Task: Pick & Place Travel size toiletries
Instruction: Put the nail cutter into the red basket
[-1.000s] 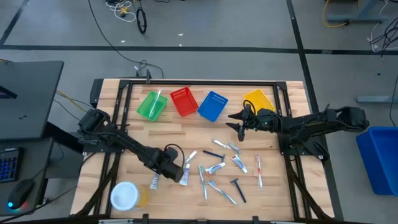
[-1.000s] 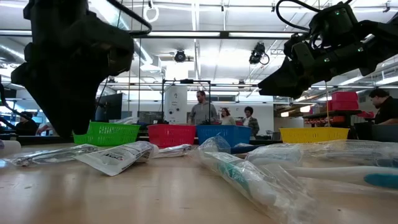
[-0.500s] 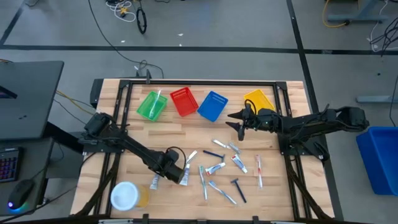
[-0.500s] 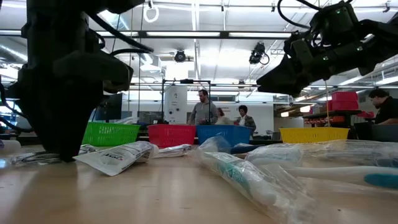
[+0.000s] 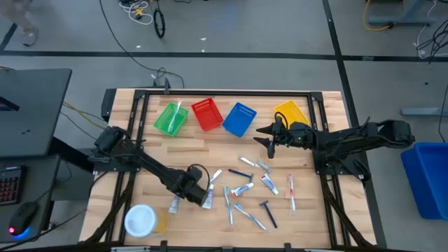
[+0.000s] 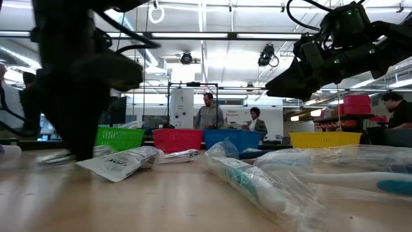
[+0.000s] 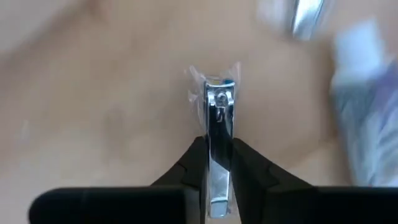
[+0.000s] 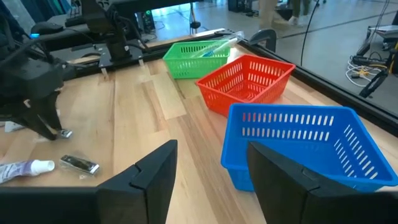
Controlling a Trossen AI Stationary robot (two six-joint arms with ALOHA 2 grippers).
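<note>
I've got the left gripper [image 7: 219,163] pinched tight on a small shiny metal nail clipper in a clear plastic wrapper [image 7: 219,124], the two dark fingers closed on its near end with the head sticking out in front. From above, that gripper [image 5: 204,198] is down at the front-left part of the wooden table [image 5: 308,217], close to the big white-lidded yellow jar [image 5: 142,220].

My worry is the hold: it's on a slick wrapper over smooth steel, and only on one end. On a fast swing toward the baskets I think the clipper could pivot or slide out. Whether it has cleared the wood I cannot tell, and the low view is smeared there, so I'm reading that arm as in motion.

The route matters too. The green plastic basket [image 5: 170,118], red plastic basket [image 5: 206,115], blue plastic basket [image 5: 239,118] and yellow plastic basket [image 5: 292,112] line the far edge, and a low carry could catch a rim.

The rest of the travel size toiletries [image 5: 249,191] lie loosely scattered mid-table, right of my gripper, so a sideways sweep could drag them.

The right gripper [image 5: 266,136] hangs spread wide and empty just to the right of the blue basket; both arms heading to the same basket is my collision risk.
</note>
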